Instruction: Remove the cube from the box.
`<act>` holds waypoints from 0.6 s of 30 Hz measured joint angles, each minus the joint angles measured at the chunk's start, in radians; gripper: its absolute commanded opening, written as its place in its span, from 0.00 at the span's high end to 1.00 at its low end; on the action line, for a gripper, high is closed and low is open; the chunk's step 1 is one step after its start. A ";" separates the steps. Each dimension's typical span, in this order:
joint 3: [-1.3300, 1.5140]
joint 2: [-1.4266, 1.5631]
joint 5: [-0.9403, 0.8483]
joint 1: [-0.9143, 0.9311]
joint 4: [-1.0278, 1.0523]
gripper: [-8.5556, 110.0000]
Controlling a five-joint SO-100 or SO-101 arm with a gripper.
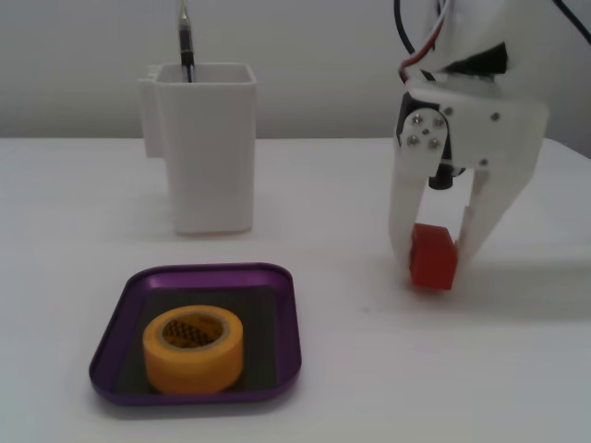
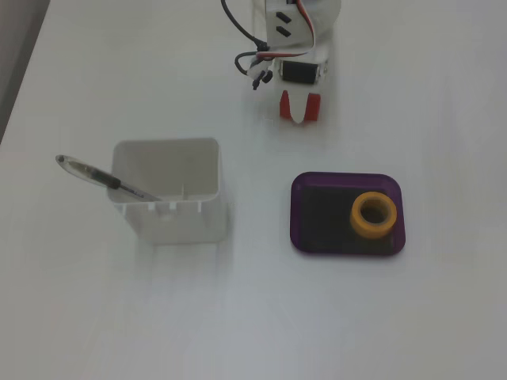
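The cube [image 1: 432, 256] is seen clamped between the two white fingers of the hand [image 1: 434, 263], down at the white surface [image 1: 517, 369] and outside the box [image 1: 286, 305]; whether its underside touches the surface cannot be told. In the other fixed view the cube [image 2: 312, 106] shows as red on either side of a white finger, just below the arm's servo and its bundle of wires [image 2: 249, 67].

The box [image 2: 299, 214] lies well apart from the hand, with bare surface between them. A yellow tape roll [image 1: 193, 350] is seen lying flat on its dark floor; in the view from above the roll [image 2: 374, 214] sits toward the right side of the tray, with open floor to its left.

A tall white container [image 1: 205, 148] stands upright behind the box in the low fixed view, to the left of the hand and clear of it. A pen [image 2: 107, 180] is leaned inside it, its upper end sticking out past the rim toward the left in the view from above.

The strip of surface between container and hand is open. To the right of the hand in the low view, open surface is seen up to its far right edge. In the view from above, the surface's left edge [image 2: 28, 59] is seen at the upper left corner as a slanting line against a darker area, well away from all the things
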 measured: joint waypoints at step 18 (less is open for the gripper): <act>0.037 0.005 0.000 -0.014 -0.031 0.86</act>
